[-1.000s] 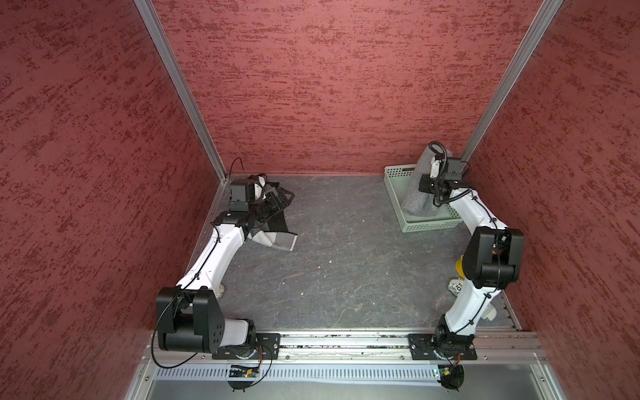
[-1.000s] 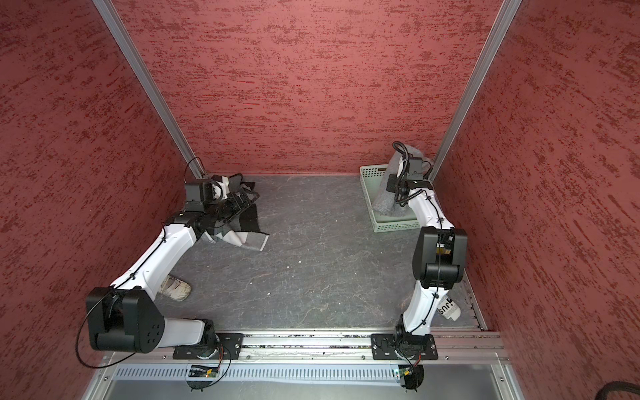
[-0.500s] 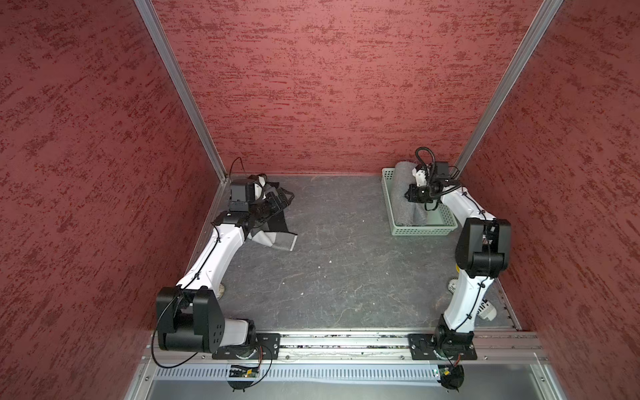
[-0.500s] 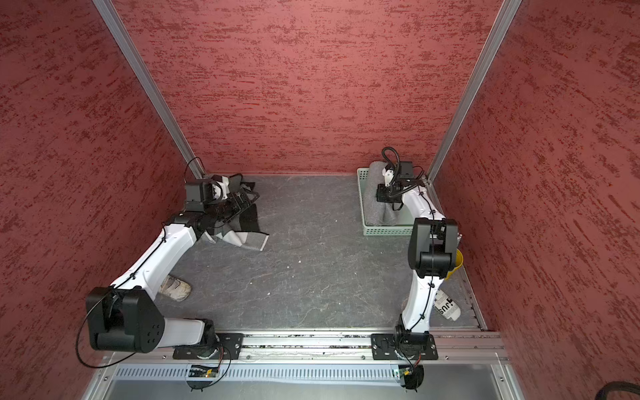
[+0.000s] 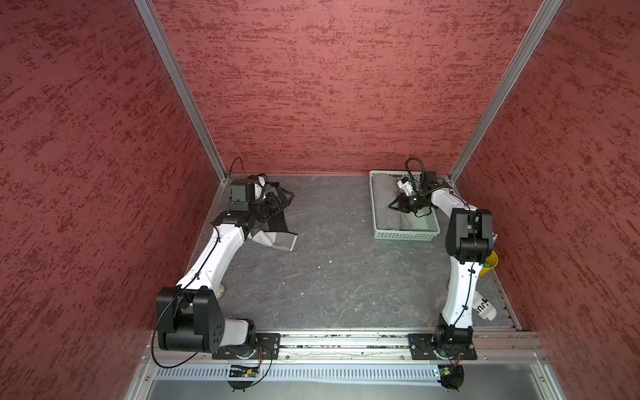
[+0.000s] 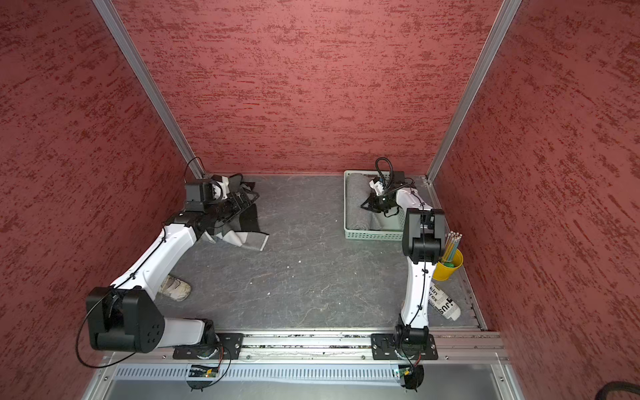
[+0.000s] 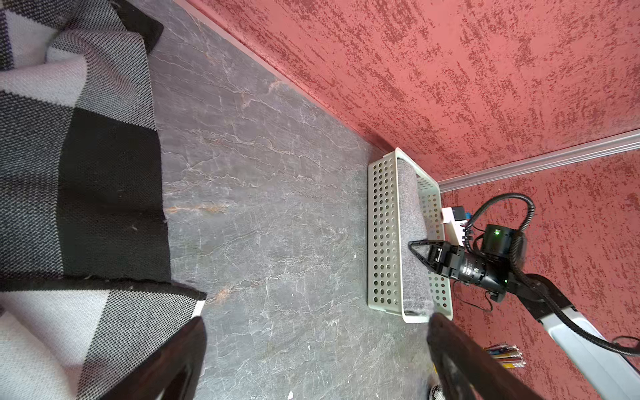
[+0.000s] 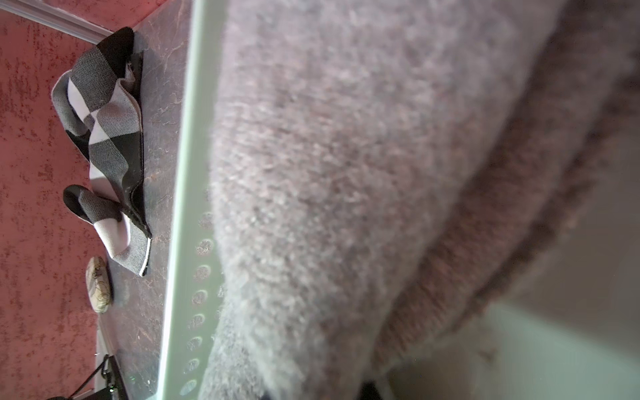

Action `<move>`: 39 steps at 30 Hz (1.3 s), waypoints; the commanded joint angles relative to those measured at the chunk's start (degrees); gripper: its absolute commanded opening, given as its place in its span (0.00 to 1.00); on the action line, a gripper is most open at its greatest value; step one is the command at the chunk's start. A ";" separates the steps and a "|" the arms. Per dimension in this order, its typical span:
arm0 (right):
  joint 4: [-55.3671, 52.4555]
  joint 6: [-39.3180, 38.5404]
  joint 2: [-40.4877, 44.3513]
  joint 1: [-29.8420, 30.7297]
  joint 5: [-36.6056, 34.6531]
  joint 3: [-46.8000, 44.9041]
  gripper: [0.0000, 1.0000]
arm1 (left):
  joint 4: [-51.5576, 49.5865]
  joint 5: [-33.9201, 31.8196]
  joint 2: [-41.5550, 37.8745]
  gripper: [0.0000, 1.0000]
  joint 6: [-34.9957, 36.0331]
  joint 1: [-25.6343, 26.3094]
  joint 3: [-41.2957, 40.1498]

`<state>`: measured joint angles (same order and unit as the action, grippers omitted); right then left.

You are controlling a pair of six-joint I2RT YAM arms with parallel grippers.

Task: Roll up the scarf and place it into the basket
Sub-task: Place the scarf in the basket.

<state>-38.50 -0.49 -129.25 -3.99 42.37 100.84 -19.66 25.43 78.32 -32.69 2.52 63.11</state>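
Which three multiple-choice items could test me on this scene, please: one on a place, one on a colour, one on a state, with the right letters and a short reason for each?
1. Where does the grey scarf lie?
A. in the basket
B. on the middle of the table
C. over the left arm

2. What colour is the pencil cup?
A. blue
B. yellow
C. white

3. How does the left gripper stand?
A. shut on a pencil
B. shut on a shoe
C. open

Right letters:
1 A: both top views show the rolled scarf inside the mint-green perforated walls.
2 B: in a top view the cup is plainly yellow.
3 C: the left wrist view shows its jaws wide apart with nothing held between them.
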 commanded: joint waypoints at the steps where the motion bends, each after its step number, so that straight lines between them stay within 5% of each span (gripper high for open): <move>1: -1.56 2.81 -3.23 -0.03 -0.53 1.14 0.12 | 0.03 -0.35 -0.51 1.00 0.86 -0.33 -0.68; 10: 2.23 7.74 4.45 0.03 -13.66 -4.76 0.65 | 0.11 -1.06 0.49 1.00 1.30 1.01 0.17; 15: 4.54 12.02 14.81 0.11 -21.17 -8.67 0.76 | 1.00 -5.14 2.75 1.00 1.72 8.76 1.21; 20: 7.75 15.36 23.95 1.43 -24.25 -16.75 0.74 | 5.16 -8.51 9.08 1.00 0.10 19.22 2.21; 27: 9.61 15.93 30.19 8.40 -27.64 -25.22 0.60 | 11.76 -4.62 24.83 0.96 -3.88 27.64 10.55; 39: 3.61 11.23 18.82 10.34 -37.06 -25.78 0.28 | 15.61 -0.15 39.27 0.87 -7.49 32.59 21.35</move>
<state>-31.77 11.97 -107.33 6.66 10.37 74.43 -6.31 23.97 115.79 -39.03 34.96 83.00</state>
